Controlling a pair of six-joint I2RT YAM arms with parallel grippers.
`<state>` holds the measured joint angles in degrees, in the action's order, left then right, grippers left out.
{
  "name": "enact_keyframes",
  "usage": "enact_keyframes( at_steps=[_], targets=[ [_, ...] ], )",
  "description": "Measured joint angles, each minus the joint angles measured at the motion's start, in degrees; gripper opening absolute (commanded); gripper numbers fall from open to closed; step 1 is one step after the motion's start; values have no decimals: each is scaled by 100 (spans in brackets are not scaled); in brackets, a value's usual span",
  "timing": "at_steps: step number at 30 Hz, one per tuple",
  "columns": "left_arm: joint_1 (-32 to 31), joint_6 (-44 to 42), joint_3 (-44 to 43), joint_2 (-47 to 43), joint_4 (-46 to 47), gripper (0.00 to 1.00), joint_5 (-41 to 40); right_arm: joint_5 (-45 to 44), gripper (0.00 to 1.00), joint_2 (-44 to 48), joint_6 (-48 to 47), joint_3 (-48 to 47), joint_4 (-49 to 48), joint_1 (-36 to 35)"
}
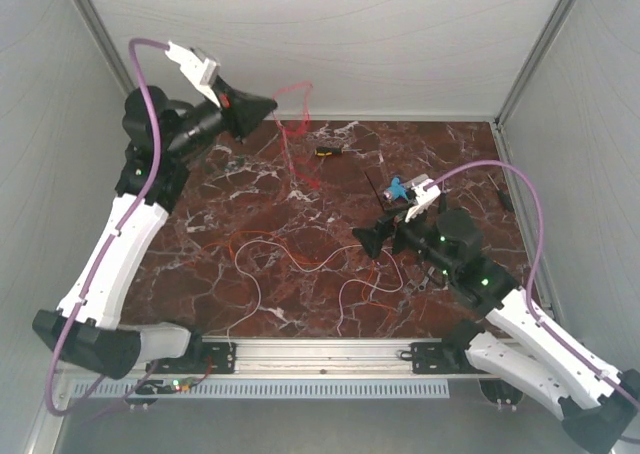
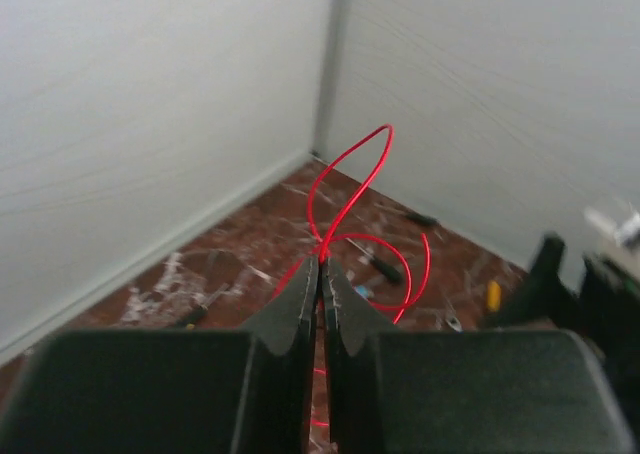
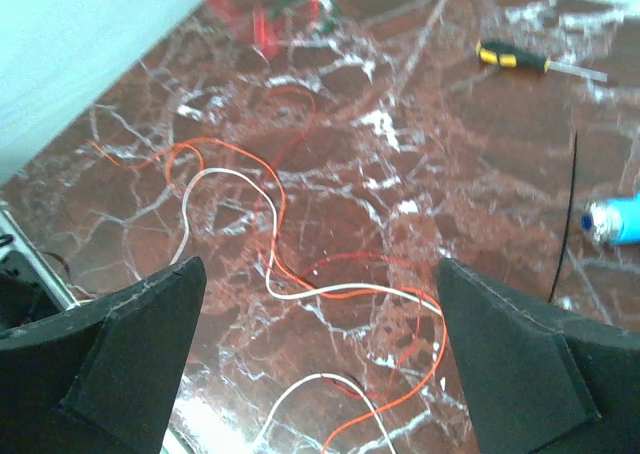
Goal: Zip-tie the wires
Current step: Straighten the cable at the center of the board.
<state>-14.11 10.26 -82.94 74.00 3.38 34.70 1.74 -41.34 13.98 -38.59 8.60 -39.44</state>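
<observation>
At left the left gripper point(image 1: 268, 107) is clamped tight on 1 red wire point(image 2: 345, 199), holding its loop above the marble table point(image 1: 230, 199), while orange and white wires point(image 1: 290, 256) sprawl mid-table under the wide-spread, empty right gripper point(image 3: 320, 274), the zip tie point(image 3: 567, 214) lying flat further right.

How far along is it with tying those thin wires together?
Early stage. Done: the left gripper is shut on the red wire and holds it up off the table. In hand: the right gripper hangs open above the white wire and orange wire, which lie loose. Left: gathering all the strands and wrapping them; the zip tie lies untouched.
</observation>
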Motion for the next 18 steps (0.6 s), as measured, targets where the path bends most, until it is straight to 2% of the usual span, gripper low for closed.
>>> enact_keyframes(
  at_steps=[7, 12, 18],
  targets=[
    [-291, -101, 1346, -719, 601, 0, 1207, 621, 98, 789, -431, -372, -389, 4],
    [-494, 227, 1517, -835, 1108, 0, 2122, 1145, 98, 1248, -590, -614, -802, 4],
    [-688, 713, 1644, -997, 1799, 0, 3053, 1755, 97, 898, -916, -1460, -861, 4]
  ],
)
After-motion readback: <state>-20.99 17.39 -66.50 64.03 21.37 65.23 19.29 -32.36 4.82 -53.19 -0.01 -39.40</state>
